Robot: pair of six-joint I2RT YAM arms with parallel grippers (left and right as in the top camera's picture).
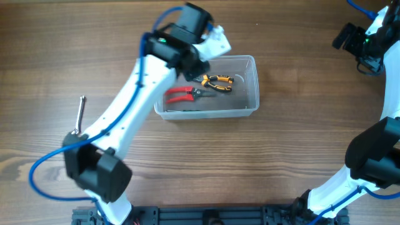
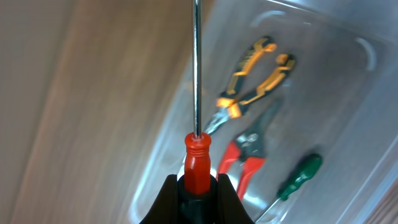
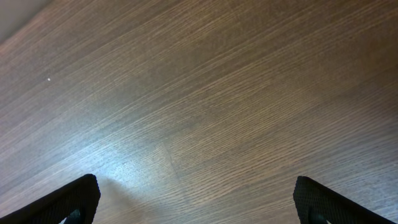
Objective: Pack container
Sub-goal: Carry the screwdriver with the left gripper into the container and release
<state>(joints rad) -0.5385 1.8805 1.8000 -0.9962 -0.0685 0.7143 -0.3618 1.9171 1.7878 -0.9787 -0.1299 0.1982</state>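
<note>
The brown wood-grain table (image 1: 300,156) fills every view. The container (image 1: 206,114) sits upper centre in the overhead frame, and my left arm reaches across its upper left corner.

The left gripper (image 2: 198,186) is clamped on the red handle of a screwdriver (image 2: 198,163). In the left wrist view the steel shaft runs straight up the frame, right along the line of the tub's near wall. The right gripper (image 3: 196,183) is spread wide over bare wood at the far right, holding nothing, well apart from the work.

The yellow-handled pliers (image 1: 217,82), the red-handled cutters (image 1: 183,94) and a green-handled screwdriver (image 2: 298,177) already lie in the tub. A thin metal tool (image 1: 80,111) lies on the table at the left of the overhead frame.

As I read it, the step in hand is to set this screwdriver down inside. The tip runs off the top of the wrist frame, so I cannot tell whether it clears the rim. I would nudge the wrist inward until the whole shaft is over the tub floor. Then I would tip it flatter, lower it into the free strip between the wall and the pliers, and open the jaws only when it is low, so it does not bounce onto the others.
</note>
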